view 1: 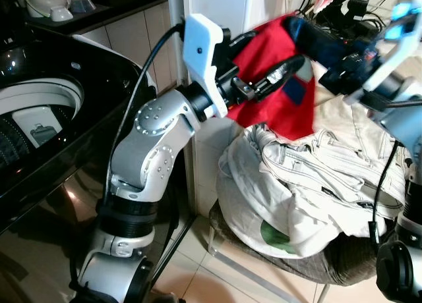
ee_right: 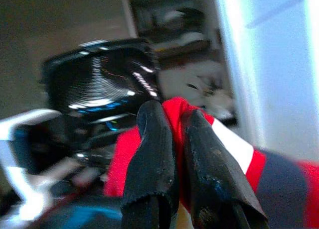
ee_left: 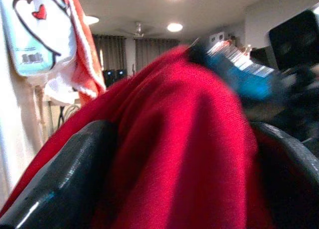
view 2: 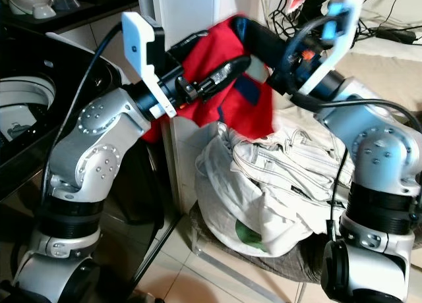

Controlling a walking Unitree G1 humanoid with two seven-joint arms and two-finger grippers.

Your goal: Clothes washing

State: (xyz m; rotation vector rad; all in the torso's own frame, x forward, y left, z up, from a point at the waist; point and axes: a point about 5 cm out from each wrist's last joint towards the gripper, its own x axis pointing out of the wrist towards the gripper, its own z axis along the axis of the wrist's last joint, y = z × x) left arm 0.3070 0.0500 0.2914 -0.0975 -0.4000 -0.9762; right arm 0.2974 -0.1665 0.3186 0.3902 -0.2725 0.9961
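Note:
A red garment (view 1: 277, 59) with a dark blue patch hangs in the air between my two arms, above a pile of pale laundry (view 1: 316, 178). My right gripper (view 2: 245, 27) is shut on the garment's upper edge; in the right wrist view its two fingers (ee_right: 154, 159) pinch the red cloth (ee_right: 234, 154). My left gripper (view 1: 273, 76) reaches into the garment from the left. In the left wrist view its fingers (ee_left: 60, 179) stand wide apart, with red cloth (ee_left: 184, 149) bulging between and over them. The top-loading washing machine (view 1: 39, 112) stands open at the left.
The pale laundry lies heaped on a chair (view 1: 264, 250) over a tiled floor. A white pillar (view 1: 217, 6) rises behind my left arm. Cables and devices (view 1: 343, 13) crowd the back right. Bowls (view 1: 46, 0) sit on a dark counter at the far left.

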